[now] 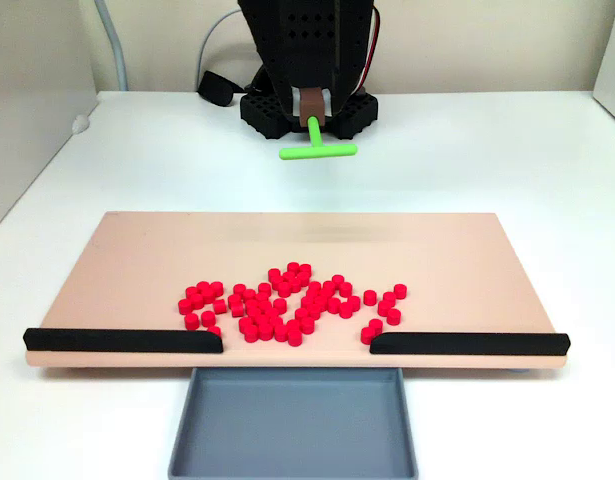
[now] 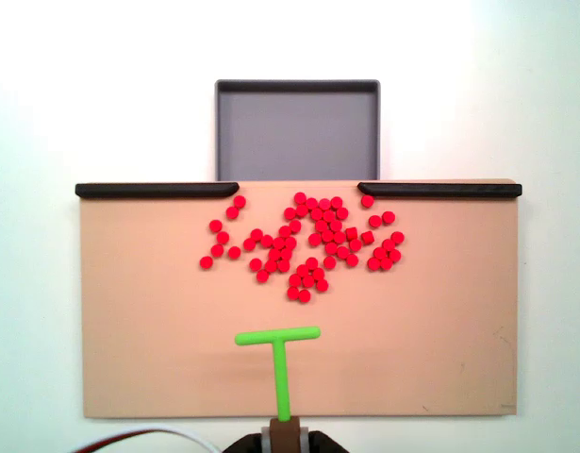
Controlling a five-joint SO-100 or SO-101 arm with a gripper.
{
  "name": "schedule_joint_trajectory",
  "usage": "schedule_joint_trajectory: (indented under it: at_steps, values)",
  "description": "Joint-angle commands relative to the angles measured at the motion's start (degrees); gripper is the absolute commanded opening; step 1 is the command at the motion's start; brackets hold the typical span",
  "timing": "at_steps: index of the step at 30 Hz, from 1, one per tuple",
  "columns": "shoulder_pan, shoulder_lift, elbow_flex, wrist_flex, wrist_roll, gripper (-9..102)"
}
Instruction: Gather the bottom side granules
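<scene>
granules (image 1: 287, 305) scattered on board (image 1: 137, 260) between bars (image 1: 122, 340).

I counted several dozen red granules (image 2: 304, 241), two black bars (image 2: 157, 190), one green T-tool (image 2: 278, 351), one grey tray (image 2: 297, 127), one board (image 2: 157, 349).

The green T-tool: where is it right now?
In a fixed view the T-tool sits over the board's bottom-centre, crossbar just below the granules, stem in the gripper.

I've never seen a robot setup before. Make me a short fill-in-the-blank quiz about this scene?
1. The granules are coloured ____.
2. The tool held by the end effector is shaped like the letter ____.
3. The gap between the two black bars opens onto a grey ____.

Missing words: red; T; tray
</scene>
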State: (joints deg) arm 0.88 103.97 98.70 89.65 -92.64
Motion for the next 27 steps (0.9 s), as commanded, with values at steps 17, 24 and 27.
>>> schedule_joint_trajectory:
  at_steps: [17, 24, 27]
  values:
    - [0.6, 0.4, -0.4, -0.4, 0.2, 0]
    - [1.4, 0.1, -0.4, 0.1, -0.1, 0]
    - [1.3, 0.0, -0.4, 0.1, -0.1, 0]
